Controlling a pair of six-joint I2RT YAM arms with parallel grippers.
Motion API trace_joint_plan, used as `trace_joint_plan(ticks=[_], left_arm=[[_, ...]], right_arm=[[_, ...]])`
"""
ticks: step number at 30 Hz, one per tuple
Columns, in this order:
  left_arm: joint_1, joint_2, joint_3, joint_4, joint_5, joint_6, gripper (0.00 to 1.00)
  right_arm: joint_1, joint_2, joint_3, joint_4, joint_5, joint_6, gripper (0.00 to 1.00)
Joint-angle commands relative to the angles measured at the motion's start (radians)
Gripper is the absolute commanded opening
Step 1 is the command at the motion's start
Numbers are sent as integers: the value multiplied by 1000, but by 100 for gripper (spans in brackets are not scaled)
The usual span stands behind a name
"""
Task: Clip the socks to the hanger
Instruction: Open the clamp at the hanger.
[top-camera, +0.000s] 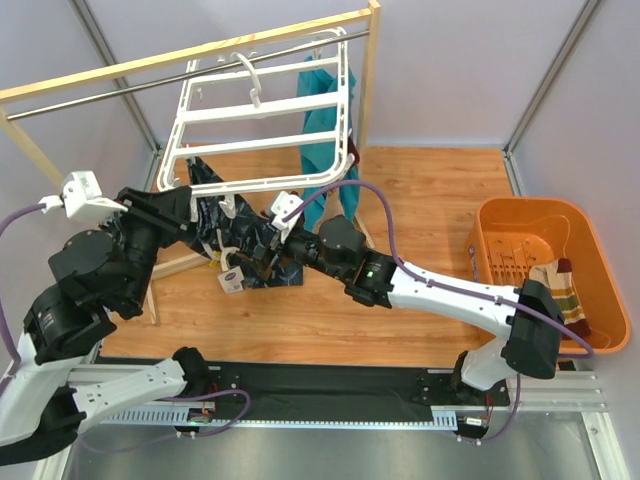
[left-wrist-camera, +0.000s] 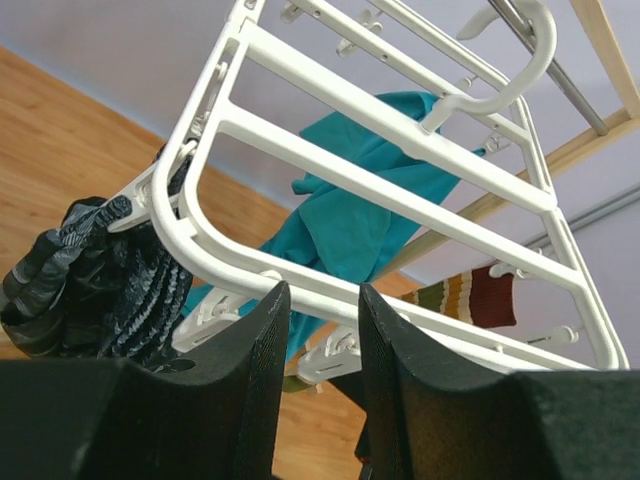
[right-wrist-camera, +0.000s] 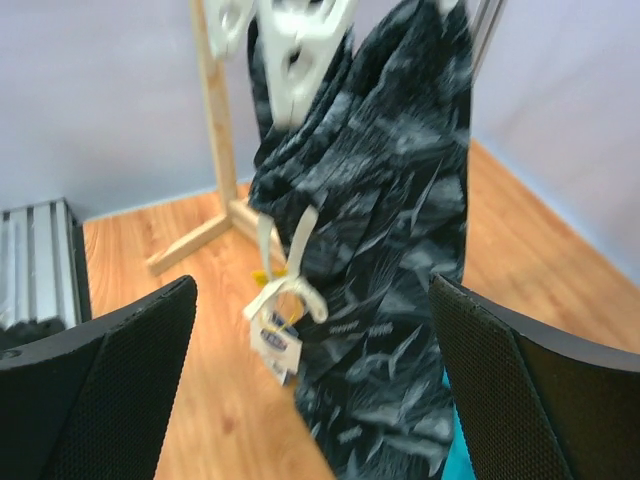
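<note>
The white hanger (top-camera: 262, 108) hangs by its hook from the metal rail; it also shows from below in the left wrist view (left-wrist-camera: 370, 120). One striped sock with a maroon end (left-wrist-camera: 480, 295) hangs clipped at the hanger's far side. Another striped sock (top-camera: 566, 288) lies inside the orange basket. My left gripper (top-camera: 203, 206) is just under the hanger's near rim, its jaws (left-wrist-camera: 320, 300) slightly apart and empty, with a clip (left-wrist-camera: 338, 357) behind the gap. My right gripper (top-camera: 258, 245) is wide open (right-wrist-camera: 312, 290) in front of the hanging dark patterned cloth, not touching it.
The dark navy patterned cloth (right-wrist-camera: 390, 260) with a paper tag (right-wrist-camera: 275, 345) hangs from the hanger's near clips. A teal cloth (top-camera: 322, 120) hangs behind it. The wooden rack (top-camera: 190, 55) with its metal rail stands at the back. The orange basket (top-camera: 500, 215) sits at right.
</note>
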Motion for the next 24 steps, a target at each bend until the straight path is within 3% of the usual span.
trace_joint_plan(ticks=[1, 5, 12, 24], left_arm=[[-4, -33, -2, -11, 20, 7, 41], [-4, -64, -15, -11, 10, 13, 41], [-4, -95, -19, -17, 15, 22, 41], [-4, -124, -27, -32, 13, 28, 41]], right_arm=[[-33, 6, 30, 235, -59, -43, 99], [-41, 37, -22, 451, -162, -97, 97], [-50, 92, 43, 458, -174, -74, 95], [-51, 148, 116, 480, -156, 12, 67]])
